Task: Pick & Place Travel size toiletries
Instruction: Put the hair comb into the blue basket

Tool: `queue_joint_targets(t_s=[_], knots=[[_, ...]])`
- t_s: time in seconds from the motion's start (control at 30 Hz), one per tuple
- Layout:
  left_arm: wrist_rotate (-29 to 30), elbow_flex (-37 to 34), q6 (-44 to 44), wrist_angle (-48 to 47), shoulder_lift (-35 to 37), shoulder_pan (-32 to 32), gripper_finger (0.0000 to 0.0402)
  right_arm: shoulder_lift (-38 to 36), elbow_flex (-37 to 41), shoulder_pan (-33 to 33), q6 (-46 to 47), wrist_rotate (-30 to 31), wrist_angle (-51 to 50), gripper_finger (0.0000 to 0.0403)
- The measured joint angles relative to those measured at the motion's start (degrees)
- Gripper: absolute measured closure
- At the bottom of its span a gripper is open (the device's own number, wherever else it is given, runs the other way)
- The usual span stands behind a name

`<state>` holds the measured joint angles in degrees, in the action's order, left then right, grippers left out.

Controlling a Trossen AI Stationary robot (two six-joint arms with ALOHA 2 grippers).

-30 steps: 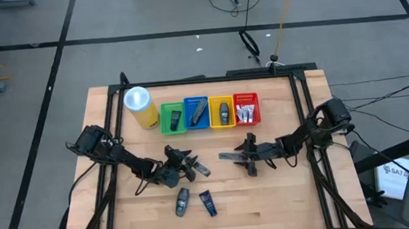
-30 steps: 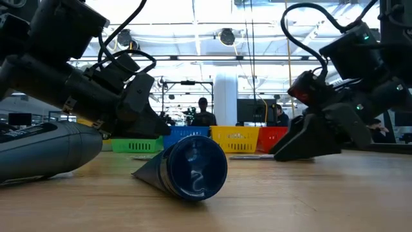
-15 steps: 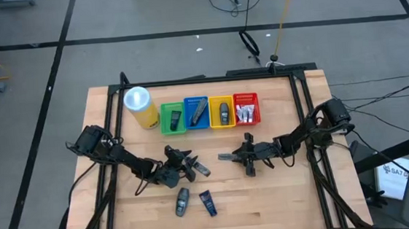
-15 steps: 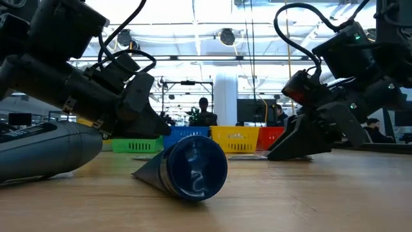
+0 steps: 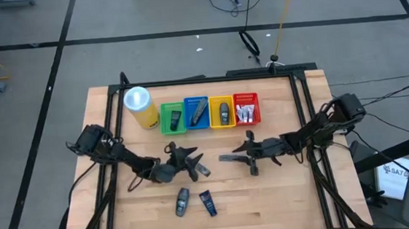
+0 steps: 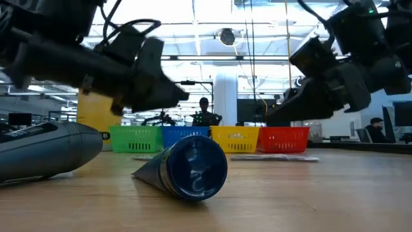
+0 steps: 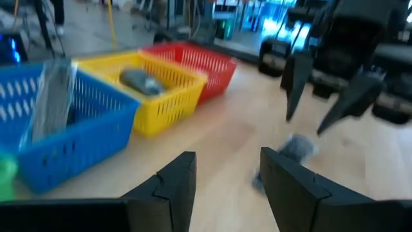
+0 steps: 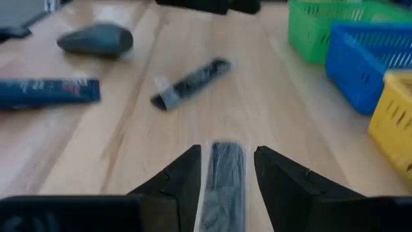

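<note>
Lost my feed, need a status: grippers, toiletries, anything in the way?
Left gripper open, empty, mid-table. Right gripper open over flat grey sachet. Dark tube, grey stick, blue tube loose. Nothing blocking.

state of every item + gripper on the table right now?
Left gripper: open, empty, raised off the table.
Right gripper: open, over the flat grey sachet.
Dark blue tube: lying loose.
Dark grey oval stick: lying loose.
Yellow basket: holds one grey stick.
Yellow canister: upright, lid on.
</note>
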<state>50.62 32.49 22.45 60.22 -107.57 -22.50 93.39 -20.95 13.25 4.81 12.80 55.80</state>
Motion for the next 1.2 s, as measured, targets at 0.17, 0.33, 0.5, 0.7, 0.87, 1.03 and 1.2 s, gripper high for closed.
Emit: queue_joint_targets(t_s=[0.17,0.33,0.5,0.7,0.87,1.03,1.2], knots=[[-12.76,0.93,-6.54,4.57,0.02,6.14,0.0233,-0.77,-0.03,0.0,-2.91,0.28,-1.08,0.0273],[-34.72,8.33,-8.67,-6.73,-1.18,12.75,0.0206,-0.96,0.0,0.0,-2.3,0.46,-2.03,0.0263],[-44.25,17.56,-18.97,-17.01,-5.48,14.4,0.0138,-2.71,-0.03,0.02,-0.98,0.41,-3.84,0.0241],[-44.68,24.46,-26.03,-24.63,-11.68,14.82,0.0073,-3.59,0.89,3.38,7.41,0.6,-5.98,0.0228],[-45.07,26.83,-24.95,-25.99,-15.52,16.03,0.0082,-1.61,1.77,8.08,9.16,6.36,-2.43,0.0234],[-46.03,27.3,-20.88,-26.0,-16.74,17.58,0.0107,-1.21,1.75,10.17,7.74,9.88,-2.0,0.0238],[-50.07,27.3,-20.23,-28.62,-16.79,18.36,0.0133,-1.21,1.74,10.17,7.6,9.72,-1.1,0.0238]])
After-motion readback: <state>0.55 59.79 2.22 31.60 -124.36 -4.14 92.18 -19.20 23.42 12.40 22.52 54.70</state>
